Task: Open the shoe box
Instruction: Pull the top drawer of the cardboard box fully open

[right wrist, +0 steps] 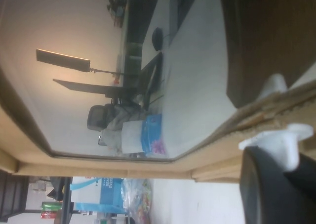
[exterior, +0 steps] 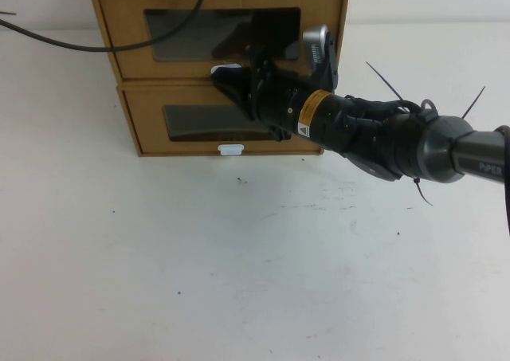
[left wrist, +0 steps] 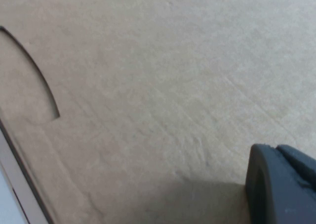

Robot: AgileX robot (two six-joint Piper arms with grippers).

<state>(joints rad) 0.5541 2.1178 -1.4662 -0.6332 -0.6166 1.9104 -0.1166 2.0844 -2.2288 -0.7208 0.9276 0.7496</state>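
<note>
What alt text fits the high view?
The right gripper is shut on the white tab of the upper shoe box, stacked on a second box on a white table. The left gripper is outside this view.

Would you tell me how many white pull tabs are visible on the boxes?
2. The lower tab sits free on the bottom box; the upper tab is pinched by the right gripper, partly hidden. The left gripper hovers close to cardboard.

We found the upper box (exterior: 119, 18) on the lower box (exterior: 143, 114), far on the table (exterior: 239, 281); the right gripper (exterior: 231, 78) was at its front tab (exterior: 219, 70), the left gripper (left wrist: 279, 184) apparently against cardboard (left wrist: 148, 85).
</note>
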